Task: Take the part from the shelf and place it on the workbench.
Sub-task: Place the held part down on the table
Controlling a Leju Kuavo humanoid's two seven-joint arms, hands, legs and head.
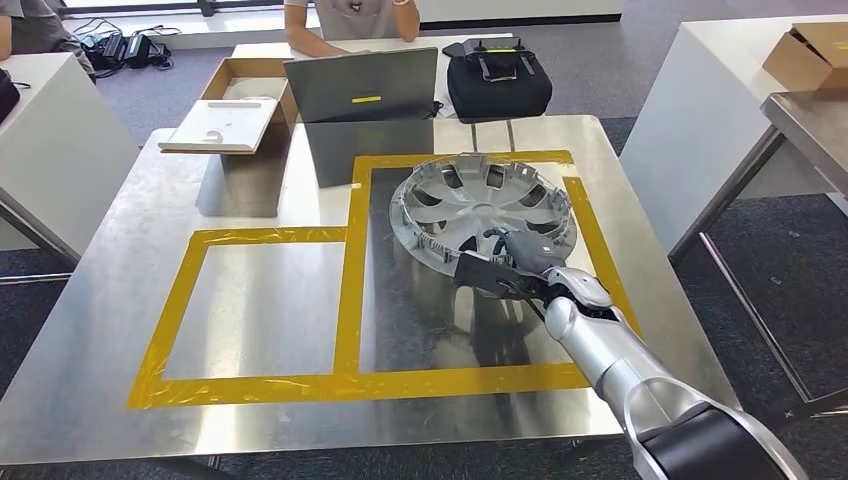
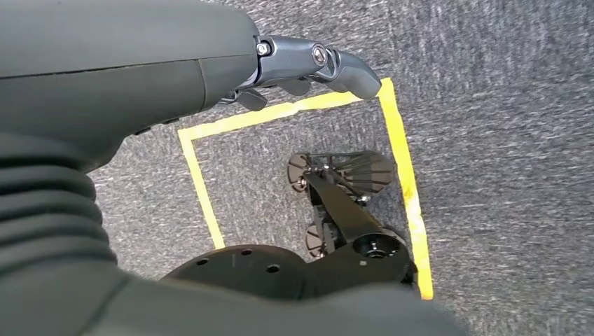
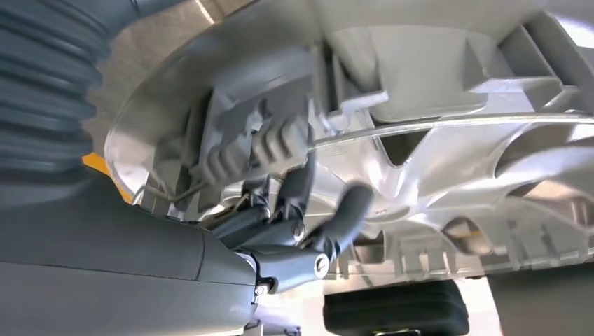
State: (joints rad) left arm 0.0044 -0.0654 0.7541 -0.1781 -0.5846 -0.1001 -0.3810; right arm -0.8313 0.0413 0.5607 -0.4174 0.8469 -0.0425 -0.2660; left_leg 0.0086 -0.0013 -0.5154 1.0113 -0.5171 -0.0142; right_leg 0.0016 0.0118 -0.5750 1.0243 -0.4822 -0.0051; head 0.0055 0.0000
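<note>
The part point(image 1: 483, 207), a silver plastic wheel cover, sits tilted on the bench point(image 1: 120, 300), inside the larger yellow-taped rectangle point(image 1: 355, 290) toward the bench's far right corner. Its far rim looks down on the steel; its near rim is raised, where my right hand point(image 1: 520, 262) has it. It is round, so there is no long axis to align; what matters is the tilt, near edge high, far edge low.

Right wrist view: fingers point(image 3: 280, 143) curled over the rim from inside, thumb point(image 3: 347, 210) against the spoked face, so I read the fingers as clamped on the part. The cover lies directly ahead of the fingers, away from me.

Look of the part: moulded spokes with open slots, clip tabs round the rim, a wire retaining ring visible on the back.

Left hand point(image 2: 308, 66) hangs over grey carpet, fingers open, holding nothing. The right is the only hand near.

Judgement: placing is nearly done; the near rim wants lowering flat before release.

Beyond: an open laptop point(image 1: 362, 85) and a black bag point(image 1: 498, 80) at the far edge.
</note>
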